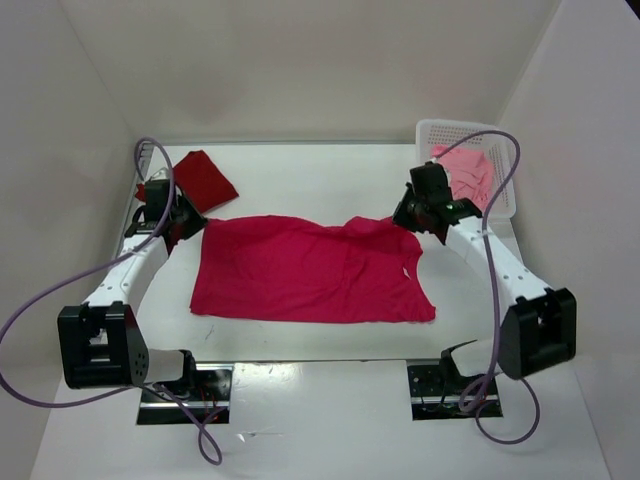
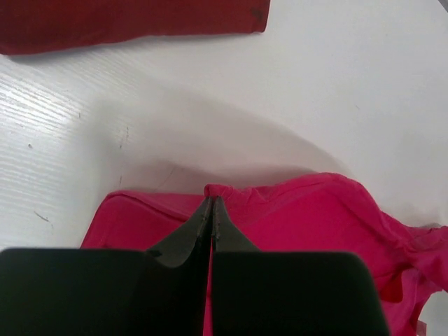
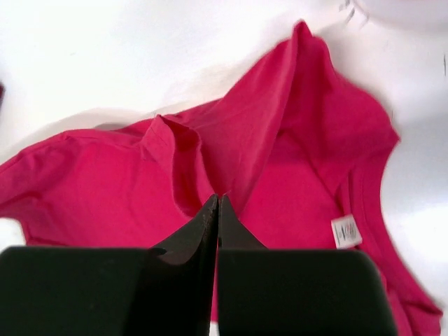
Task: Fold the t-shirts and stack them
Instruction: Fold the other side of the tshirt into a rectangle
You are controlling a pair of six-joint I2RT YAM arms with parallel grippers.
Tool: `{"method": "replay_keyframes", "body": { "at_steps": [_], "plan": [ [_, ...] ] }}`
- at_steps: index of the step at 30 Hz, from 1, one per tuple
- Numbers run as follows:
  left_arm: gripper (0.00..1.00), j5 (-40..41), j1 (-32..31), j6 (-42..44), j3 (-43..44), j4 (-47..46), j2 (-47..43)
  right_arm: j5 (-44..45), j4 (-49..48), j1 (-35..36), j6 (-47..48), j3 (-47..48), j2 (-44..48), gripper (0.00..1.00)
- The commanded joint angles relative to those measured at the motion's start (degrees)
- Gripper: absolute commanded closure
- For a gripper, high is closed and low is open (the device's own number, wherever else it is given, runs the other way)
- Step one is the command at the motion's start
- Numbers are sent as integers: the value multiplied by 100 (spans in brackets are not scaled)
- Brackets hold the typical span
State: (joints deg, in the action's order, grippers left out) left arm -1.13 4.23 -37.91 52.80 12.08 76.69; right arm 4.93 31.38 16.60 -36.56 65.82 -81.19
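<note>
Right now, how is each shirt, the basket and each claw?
crimson t-shirt: spread open, unfolded
dark red t-shirt: folded
basket: upright
pink t-shirt: crumpled in basket
left gripper: shut on crimson t-shirt
right gripper: shut on crimson t-shirt

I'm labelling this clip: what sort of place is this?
Likely a robot lab cell: plain white walls box in the table, and a cabled left arm and right arm are bolted to it.

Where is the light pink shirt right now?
In the top view, the light pink shirt sits bunched inside the white basket at the far right corner of the table, beyond the spread crimson shirt.
</note>
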Motion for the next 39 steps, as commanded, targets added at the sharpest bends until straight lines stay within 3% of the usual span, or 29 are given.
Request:
{"method": "replay_keyframes", "body": {
  "at_steps": [1,9,24,30,33,34,37,38,39],
  "plan": [
    [100,-125,34,38,-41,155,-338,-123,272,1,-256,-473,637,100],
    [100,-177,34,144,-383,638,-646,-510,667,1,-616,-1483,1675,100],
    [100,305,86,258,-384,1218,-532,-616,1977,212,-1116,-1660,2441,98],
    [86,718,201,311,-384,1438,-962,-379,2285,510,-1292,-1599,2731,96],
    [86,938,201,311,-253,1552,-1094,-317,2426,668,-1362,-1547,2784,96],
    [84,1008,201,311,-252,1622,-1094,-317,2548,739,-1363,-1546,2836,93],
    [49,1087,201,381,-252,1675,-1208,-256,2610,801,-1363,-1493,2889,78],
    [41,1088,201,381,-252,1675,-1269,-256,2610,801,-1363,-1493,2889,69],
    [41,1010,201,381,-252,1675,-1270,-256,2610,801,-1363,-1493,2889,67]
  ]
}}
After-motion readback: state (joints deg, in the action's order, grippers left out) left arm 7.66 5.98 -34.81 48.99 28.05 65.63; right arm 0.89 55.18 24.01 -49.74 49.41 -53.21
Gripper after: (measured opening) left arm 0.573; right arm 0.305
